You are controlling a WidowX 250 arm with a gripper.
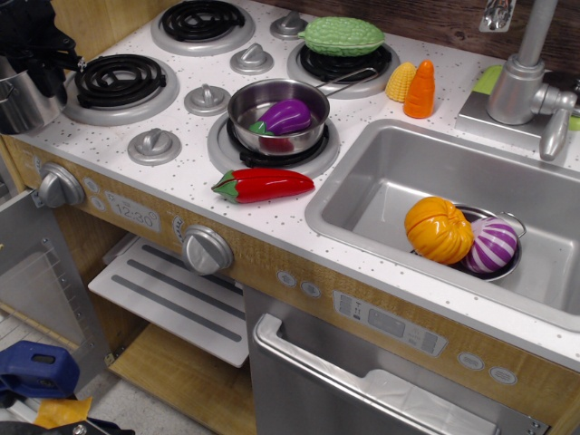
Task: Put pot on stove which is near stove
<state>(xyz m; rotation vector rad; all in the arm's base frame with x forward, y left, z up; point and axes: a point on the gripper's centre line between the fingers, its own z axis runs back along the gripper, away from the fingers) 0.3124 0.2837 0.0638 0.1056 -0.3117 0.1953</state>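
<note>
Steel glints at the far left edge of your view: the deep, round, shiny bare-steel pot (20, 101) sits there, partly cut off by the frame, just beside the white speckled toy stove (186, 113) at its left end. Your black end effector (34, 41) is right above and against the pot's rim, but it is dark and clipped by the frame, and its fingers are pinching the rim. The pot is next to the front-left black spiral coil burner (119, 82), not on it; whether its base touches the white speckled worktop (272, 213) is hidden.

You will find that burner bare, and the rear-left coil burner (202, 23) too. On the front-right burner rests a shallow steel pan with a long wire handle (277, 113), holding a purple toy eggplant (286, 116). A green bumpy toy vegetable (343, 36) lies across the rear-right burner. A red toy pepper (263, 185) lies on the worktop just in front of the pan.

To your right, a yellow toy corn piece (401, 82) and an orange toy carrot (420, 90) stand beside each other near the grey sink basin (381, 181). Inside the basin, a small two-eared steel pot (507, 263) holds an orange toy pumpkin (438, 229) and a purple-and-white striped toy vegetable (492, 245), touching each other. A silver faucet (524, 77) rises behind the basin.
</note>
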